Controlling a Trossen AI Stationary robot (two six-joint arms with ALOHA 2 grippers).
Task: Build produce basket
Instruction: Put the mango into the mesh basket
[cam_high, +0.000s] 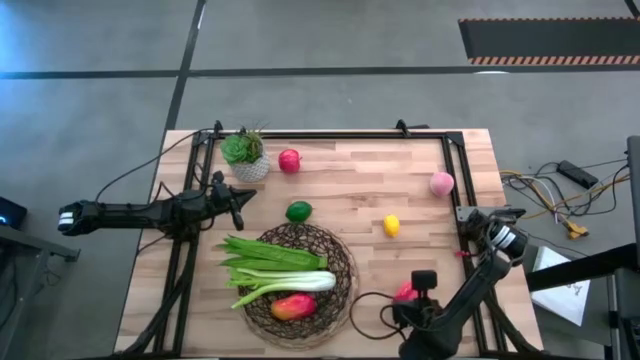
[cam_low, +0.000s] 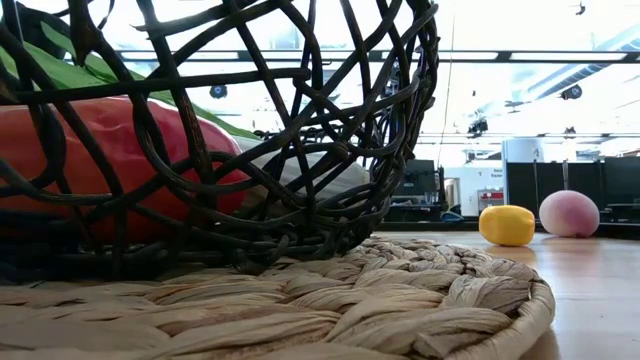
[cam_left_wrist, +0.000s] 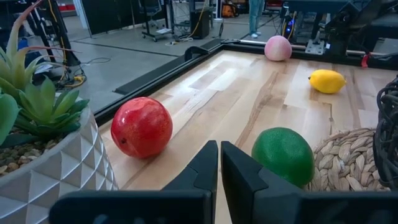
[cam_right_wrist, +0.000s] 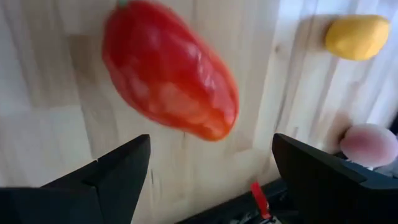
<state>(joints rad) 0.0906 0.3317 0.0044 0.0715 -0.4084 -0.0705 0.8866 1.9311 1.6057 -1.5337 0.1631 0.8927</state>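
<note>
Red-orange fruit (cam_right_wrist: 169, 70) lying at lower right; lowering wide right pincer (cam_right_wrist: 205, 180) squarely astride, closing gently; left pincer (cam_left_wrist: 219, 165) waiting narrow.

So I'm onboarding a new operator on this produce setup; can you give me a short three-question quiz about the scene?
1. True or false: the dark woven wicker basket already holds the white-green leek.
2. Which fruit lies under the right gripper: A) small yellow lemon, B) long red-orange fruit, C) round green lime?
3. Fill in: the left gripper's fingers are ___.

Key: 1 true; 2 B; 3 shut.
</note>
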